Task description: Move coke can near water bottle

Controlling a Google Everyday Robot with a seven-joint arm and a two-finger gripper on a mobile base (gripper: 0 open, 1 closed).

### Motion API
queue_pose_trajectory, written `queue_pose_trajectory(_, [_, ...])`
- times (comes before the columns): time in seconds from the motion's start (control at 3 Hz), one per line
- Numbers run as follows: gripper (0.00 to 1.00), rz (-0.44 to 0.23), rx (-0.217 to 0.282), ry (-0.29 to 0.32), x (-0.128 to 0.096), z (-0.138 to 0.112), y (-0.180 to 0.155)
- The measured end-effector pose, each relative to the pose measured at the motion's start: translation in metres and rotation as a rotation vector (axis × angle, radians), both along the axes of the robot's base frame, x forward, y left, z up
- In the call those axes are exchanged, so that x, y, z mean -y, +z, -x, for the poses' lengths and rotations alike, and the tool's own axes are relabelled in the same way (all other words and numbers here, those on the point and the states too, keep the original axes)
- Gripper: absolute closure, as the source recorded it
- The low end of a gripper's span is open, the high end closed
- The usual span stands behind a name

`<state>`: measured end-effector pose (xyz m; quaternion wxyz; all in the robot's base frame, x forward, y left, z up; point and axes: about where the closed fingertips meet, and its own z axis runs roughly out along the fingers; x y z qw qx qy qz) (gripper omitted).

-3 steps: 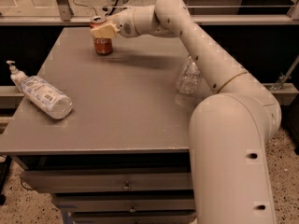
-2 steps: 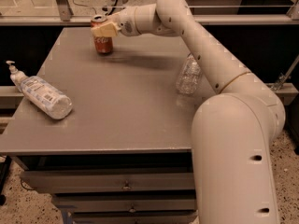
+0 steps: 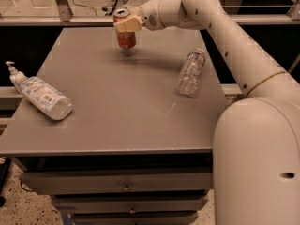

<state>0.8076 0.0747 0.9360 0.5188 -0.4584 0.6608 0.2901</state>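
Observation:
The red coke can (image 3: 126, 37) with its silver top is upright and held just above the far part of the grey table (image 3: 117, 111). My gripper (image 3: 126, 24) is shut on the can's upper part, reaching in from the right. The water bottle (image 3: 191, 71), slim, clear and crinkled, lies on its side near the table's right edge, to the right of and nearer than the can. My white arm runs from the lower right up over the bottle's side of the table.
A larger clear bottle with a white pump top and blue-white label (image 3: 40, 95) lies on its side at the table's left edge. A rail and glass panel run behind the table. Drawers sit below its front edge.
The gripper with the can has moved right along the far part of the table, and the can now hangs a little above the surface.

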Motion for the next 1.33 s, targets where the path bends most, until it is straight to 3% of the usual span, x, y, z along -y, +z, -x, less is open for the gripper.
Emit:
queue_pose_trajectory(0.33, [1.00, 0.050, -0.014, -0.073, 0.055, 0.003, 0.002])
queue_pose_trajectory(1.0, [1.00, 0.080, -0.045, -0.230, 0.153, 0.014, 0.002])
queue_pose_trajectory(1.33, [1.00, 0.073, -0.054, -0.281, 0.180, 0.016, -0.004])
